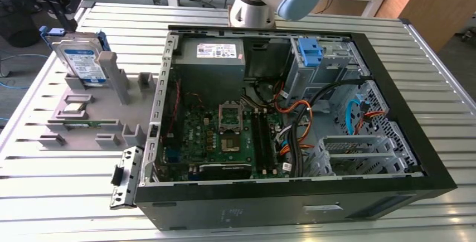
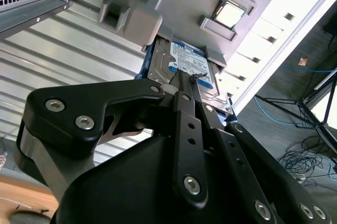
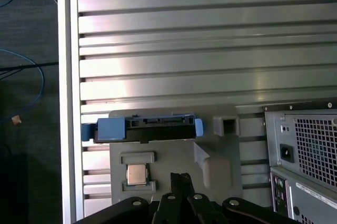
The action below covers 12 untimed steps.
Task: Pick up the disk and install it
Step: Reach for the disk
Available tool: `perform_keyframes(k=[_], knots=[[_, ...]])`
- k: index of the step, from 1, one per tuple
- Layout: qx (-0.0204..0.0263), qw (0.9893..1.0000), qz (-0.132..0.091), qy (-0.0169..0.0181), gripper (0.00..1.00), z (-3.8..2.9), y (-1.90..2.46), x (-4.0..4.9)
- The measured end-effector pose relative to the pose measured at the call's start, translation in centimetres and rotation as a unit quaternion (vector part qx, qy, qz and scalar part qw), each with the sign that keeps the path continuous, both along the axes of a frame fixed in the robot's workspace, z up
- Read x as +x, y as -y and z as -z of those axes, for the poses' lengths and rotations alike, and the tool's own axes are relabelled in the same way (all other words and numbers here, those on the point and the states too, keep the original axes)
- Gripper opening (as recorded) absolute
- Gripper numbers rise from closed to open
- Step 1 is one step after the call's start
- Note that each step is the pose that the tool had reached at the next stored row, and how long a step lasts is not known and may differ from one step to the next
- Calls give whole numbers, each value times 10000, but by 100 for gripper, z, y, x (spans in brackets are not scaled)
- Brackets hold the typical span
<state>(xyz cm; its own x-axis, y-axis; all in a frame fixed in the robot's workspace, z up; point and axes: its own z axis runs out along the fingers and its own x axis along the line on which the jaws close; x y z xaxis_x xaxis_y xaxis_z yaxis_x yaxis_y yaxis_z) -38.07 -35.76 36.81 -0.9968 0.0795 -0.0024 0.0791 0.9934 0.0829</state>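
Gripper (image 2: 191, 77) clenched, empty, near disk (image 2: 180, 56) — second wrist view shows face, first wrist view edge.

End effector (image 2: 190, 78) close to labelled disk (image 2: 180, 58), disk in grey holder (image 2: 142, 21)

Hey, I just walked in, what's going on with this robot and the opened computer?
A robot arm is on a pick-up-and-install job with a disk. The disk stands on edge in a grey holder, on the exterior view's left of the open computer case. The end effector hangs close to it, shut and empty.
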Motion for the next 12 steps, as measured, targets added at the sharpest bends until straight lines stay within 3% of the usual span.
perform_keyframes(k=[12], knots=[[2,10000,5,-3,11,47,-52,-39]])
